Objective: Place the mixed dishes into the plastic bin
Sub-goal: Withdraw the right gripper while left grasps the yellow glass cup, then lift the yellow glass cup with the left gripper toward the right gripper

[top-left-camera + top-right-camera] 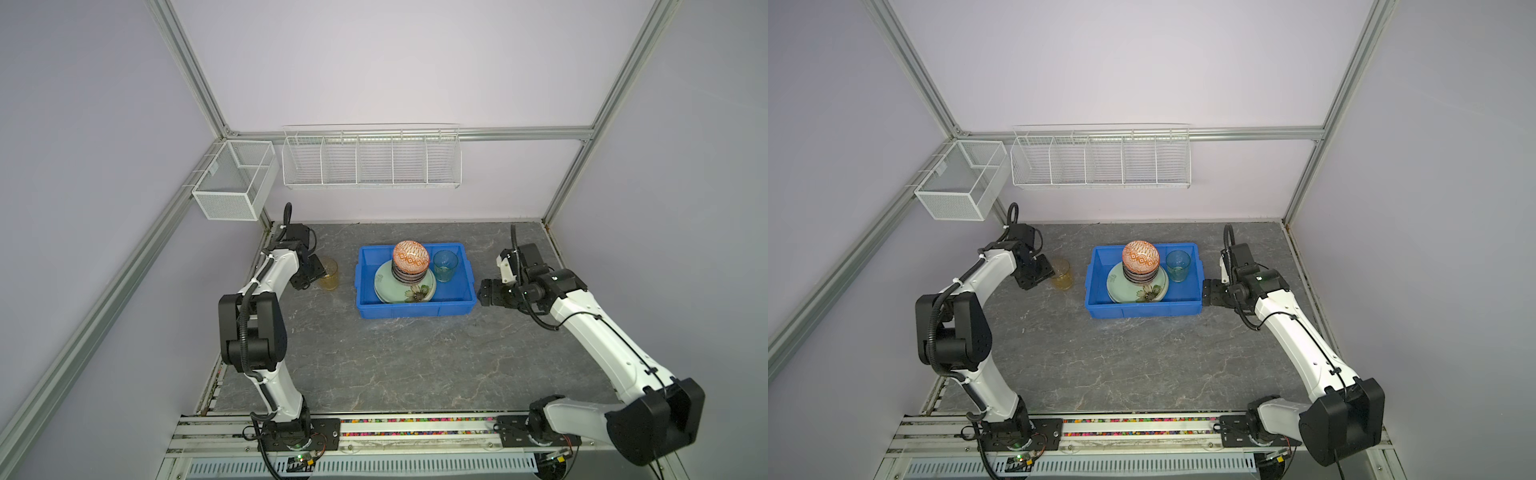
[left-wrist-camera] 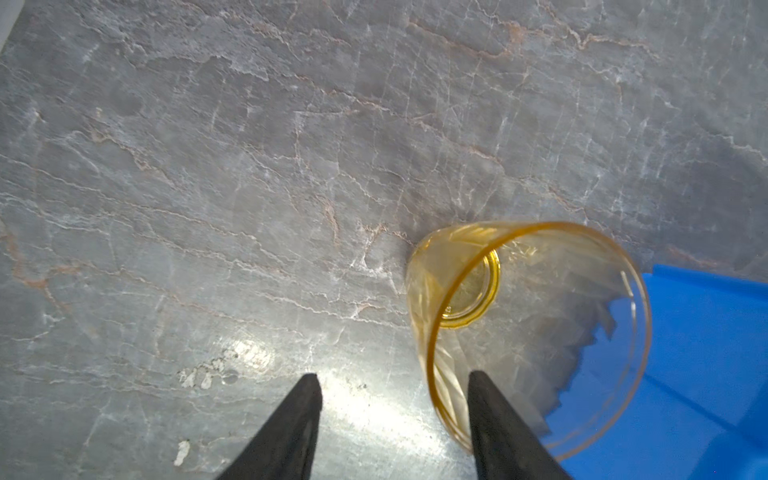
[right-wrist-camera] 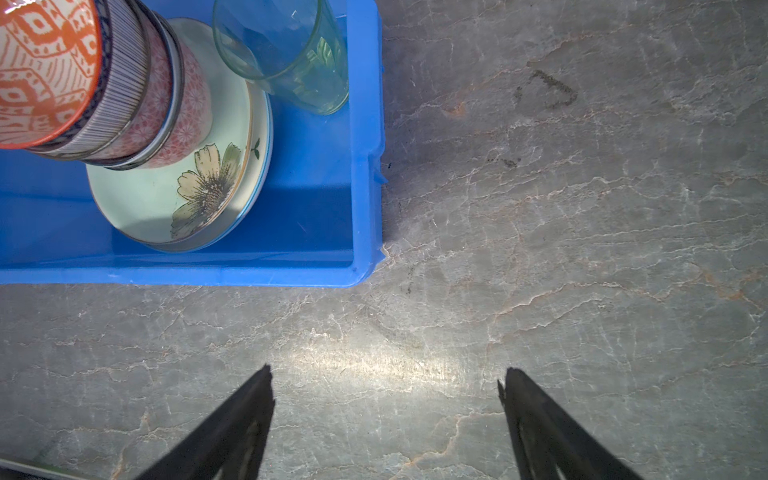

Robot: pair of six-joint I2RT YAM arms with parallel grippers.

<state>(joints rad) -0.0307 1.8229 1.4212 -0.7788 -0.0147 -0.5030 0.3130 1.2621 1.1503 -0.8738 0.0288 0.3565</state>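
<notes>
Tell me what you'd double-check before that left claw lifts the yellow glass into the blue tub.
1. Amber cup upright on the table: ok.
2. Cup wall between the left gripper fingers: ok, one inside, one outside.
3. Wall firmly pinched: not ok, a gap shows.
4. Room in the blue bin: ok, bare floor in front of the green cup.
5. Right gripper out of the way: ok, open, empty, beside the bin.
6. Bowl stack steady: cannot tell.
</notes>
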